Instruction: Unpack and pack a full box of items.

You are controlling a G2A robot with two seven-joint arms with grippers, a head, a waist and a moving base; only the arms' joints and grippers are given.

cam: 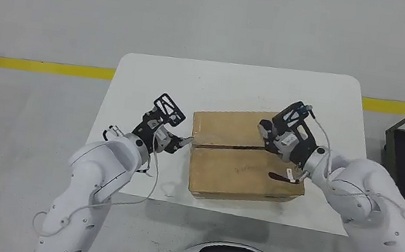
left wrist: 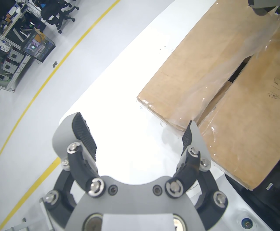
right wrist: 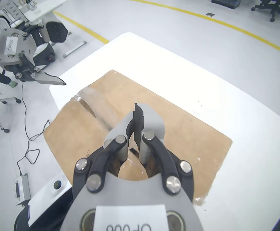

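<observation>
Grey floor with a yellow line surrounds the white table. On it the cardboard box sits near the middle, its flaps closed under clear tape. The left gripper is angled toward the box's left end, fingers spread wide and empty, one tip just beside the seam. The right gripper hangs over the box top near the seam's right end, fingers pressed together; whether they pinch any tape is unclear.

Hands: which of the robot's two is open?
The left hand, beside the box's end: its fingers stand wide apart, while the right hand, above the box, has them pressed together.
</observation>
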